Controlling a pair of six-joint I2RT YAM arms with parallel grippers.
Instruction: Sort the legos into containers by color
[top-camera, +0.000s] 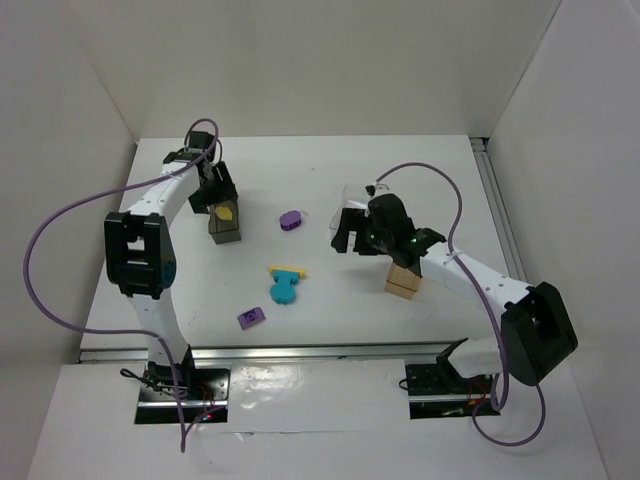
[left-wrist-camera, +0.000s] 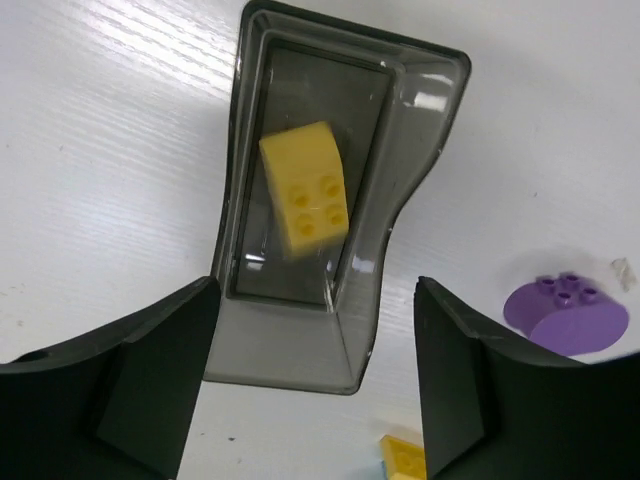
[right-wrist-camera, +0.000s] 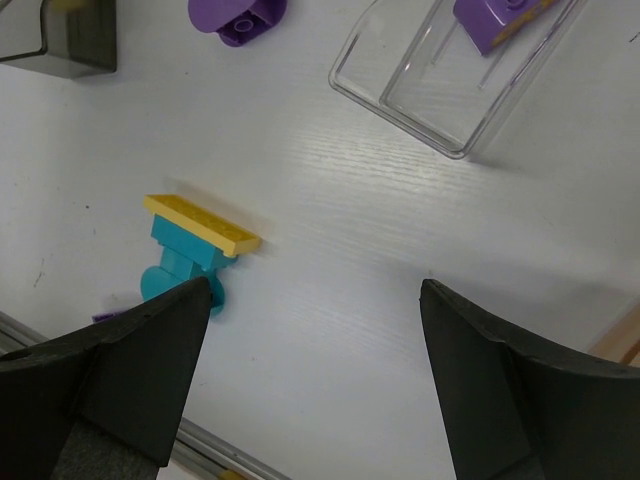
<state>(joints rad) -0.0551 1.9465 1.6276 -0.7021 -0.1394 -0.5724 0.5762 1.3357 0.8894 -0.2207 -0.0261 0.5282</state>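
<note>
My left gripper (top-camera: 217, 195) (left-wrist-camera: 315, 380) hangs open and empty over the far end of the smoky dark grey bin (top-camera: 228, 236) (left-wrist-camera: 290, 340). A yellow lego (top-camera: 226, 212) (left-wrist-camera: 305, 190) lies inside that bin. My right gripper (top-camera: 352, 232) (right-wrist-camera: 315, 370) is open over bare table, holding nothing. A teal lego (top-camera: 283, 291) (right-wrist-camera: 180, 268) with a yellow plate (top-camera: 287, 272) (right-wrist-camera: 200, 224) on it lies to its left. The clear bin (top-camera: 350, 196) (right-wrist-camera: 420, 120) holds a purple lego (right-wrist-camera: 500, 20). A rounded purple lego (top-camera: 290, 220) (left-wrist-camera: 566, 312) (right-wrist-camera: 238, 17) lies between the two bins.
A small purple lego (top-camera: 250, 318) sits near the front edge. The amber-tan bin (top-camera: 403, 280) stands under the right arm. White walls enclose the table on three sides, and a metal rail (top-camera: 300, 350) runs along its near edge.
</note>
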